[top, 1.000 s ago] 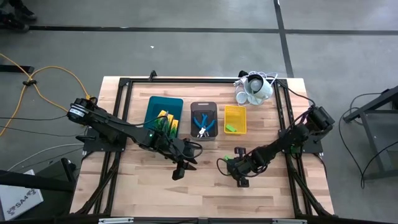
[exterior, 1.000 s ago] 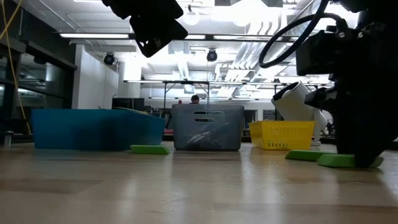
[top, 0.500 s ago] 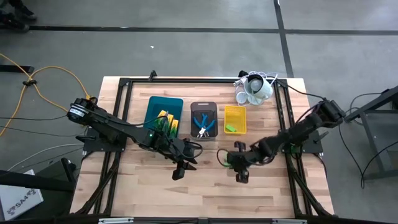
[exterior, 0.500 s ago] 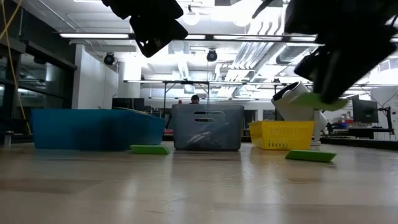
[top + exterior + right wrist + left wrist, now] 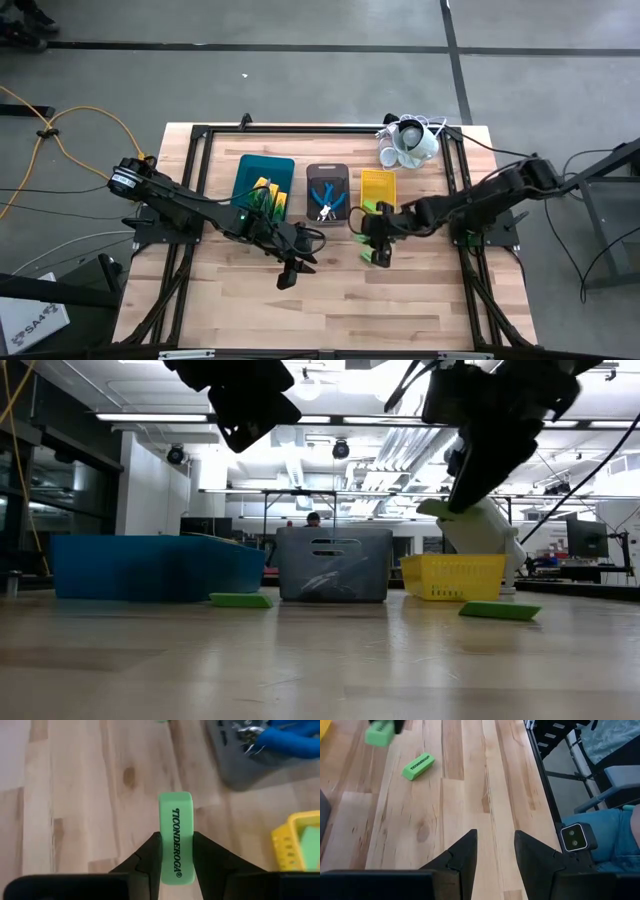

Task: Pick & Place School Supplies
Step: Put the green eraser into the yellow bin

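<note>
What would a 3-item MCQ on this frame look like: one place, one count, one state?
1. Where is the right gripper?
A. above the teal tray
B. lifted above the table in front of the yellow tray
C. beside the white cups

2. How many green sticks lie on the bare table in the low view?
A. none
B. two
C. four

3. What state is the left gripper in?
A. open, empty
B. shut on a stick
C. shut on pliers

Answers:
1 B: the high view puts the right gripper just in front of the yellow tray, and the low view shows it off the table.
2 B: one stick lies by the grey tray, another stick in front of the yellow one.
3 A: the left gripper shows bare wood between its fingers.
</note>
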Controlling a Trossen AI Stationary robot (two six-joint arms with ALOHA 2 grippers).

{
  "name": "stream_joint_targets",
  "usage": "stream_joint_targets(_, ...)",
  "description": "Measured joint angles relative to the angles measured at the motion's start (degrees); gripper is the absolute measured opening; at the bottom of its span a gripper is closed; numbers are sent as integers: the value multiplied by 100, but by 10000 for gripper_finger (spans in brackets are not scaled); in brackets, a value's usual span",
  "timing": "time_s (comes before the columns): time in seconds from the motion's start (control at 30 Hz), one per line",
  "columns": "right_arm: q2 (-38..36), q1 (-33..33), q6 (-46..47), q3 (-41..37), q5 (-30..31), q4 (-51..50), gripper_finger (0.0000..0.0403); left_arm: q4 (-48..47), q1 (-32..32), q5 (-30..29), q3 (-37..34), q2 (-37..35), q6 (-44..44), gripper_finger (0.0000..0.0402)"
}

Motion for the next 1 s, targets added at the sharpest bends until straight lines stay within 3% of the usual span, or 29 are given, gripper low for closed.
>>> stream_joint_targets(0.47,-783,-1024,-191,13,286,-368,89,-27,0,0,-1,-2,2,127)
stream_joint_targets(1.0,-641,-2536,-229,11,306,-873,89,-57,0,0,-1,-1,2,127)
